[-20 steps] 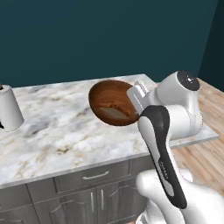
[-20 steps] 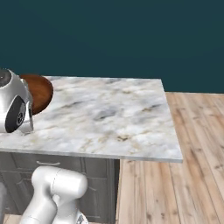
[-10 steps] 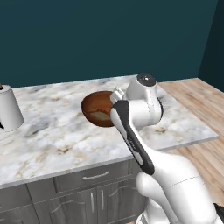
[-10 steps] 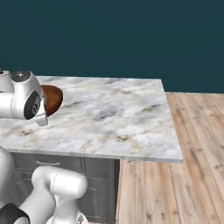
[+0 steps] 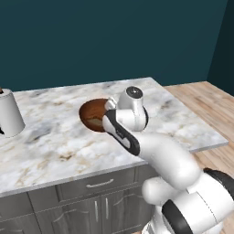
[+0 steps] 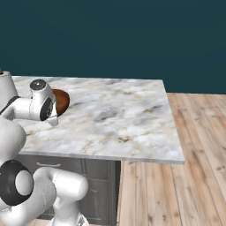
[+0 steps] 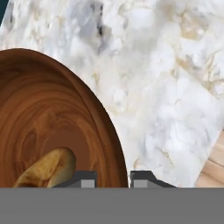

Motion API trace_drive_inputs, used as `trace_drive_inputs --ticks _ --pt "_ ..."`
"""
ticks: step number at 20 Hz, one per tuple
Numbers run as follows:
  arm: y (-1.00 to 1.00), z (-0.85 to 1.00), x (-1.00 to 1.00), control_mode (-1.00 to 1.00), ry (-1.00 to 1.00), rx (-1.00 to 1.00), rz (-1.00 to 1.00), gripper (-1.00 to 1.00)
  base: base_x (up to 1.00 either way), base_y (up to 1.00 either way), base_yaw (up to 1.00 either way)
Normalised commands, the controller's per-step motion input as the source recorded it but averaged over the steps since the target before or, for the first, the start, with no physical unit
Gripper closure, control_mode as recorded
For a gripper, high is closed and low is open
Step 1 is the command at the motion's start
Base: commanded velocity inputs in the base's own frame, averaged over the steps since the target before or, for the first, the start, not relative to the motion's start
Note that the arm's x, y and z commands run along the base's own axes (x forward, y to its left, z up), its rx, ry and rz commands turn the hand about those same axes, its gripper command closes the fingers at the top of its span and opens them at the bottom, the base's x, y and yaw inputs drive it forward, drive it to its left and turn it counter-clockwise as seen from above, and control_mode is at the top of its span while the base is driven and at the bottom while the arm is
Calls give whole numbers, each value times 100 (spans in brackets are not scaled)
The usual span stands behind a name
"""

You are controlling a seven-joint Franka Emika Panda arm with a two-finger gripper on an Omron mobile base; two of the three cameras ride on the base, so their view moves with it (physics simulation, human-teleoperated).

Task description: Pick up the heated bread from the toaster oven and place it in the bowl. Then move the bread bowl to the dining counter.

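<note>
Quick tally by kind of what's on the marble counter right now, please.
White cylindrical container, at the counter's left end: 1
Total: 1

Two base cameras flank the arm from behind, both facing the marble counter [image 5: 55,141] and bowl [image 5: 93,114], while the hand camera looks close along the bowl's rim.
</note>
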Motion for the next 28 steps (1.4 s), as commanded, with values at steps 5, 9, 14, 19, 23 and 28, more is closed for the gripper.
trace_drive_inputs --ticks 5,9,14,19,23,28 --pt "18 -41 90 -100 12 -6 5 100 0 0 0" --pt "9 -37 51 -100 16 -8 4 100 0 0 0" --pt "5 -23 5 -100 0 -3 0 100 0 0 0" --pt "0 -56 0 -100 0 -5 0 100 0 0 0" --pt "0 -36 0 -100 0 -3 0 100 0 0 0" --pt "-8 -6 0 -100 -2 0 0 -100 0 0 0"
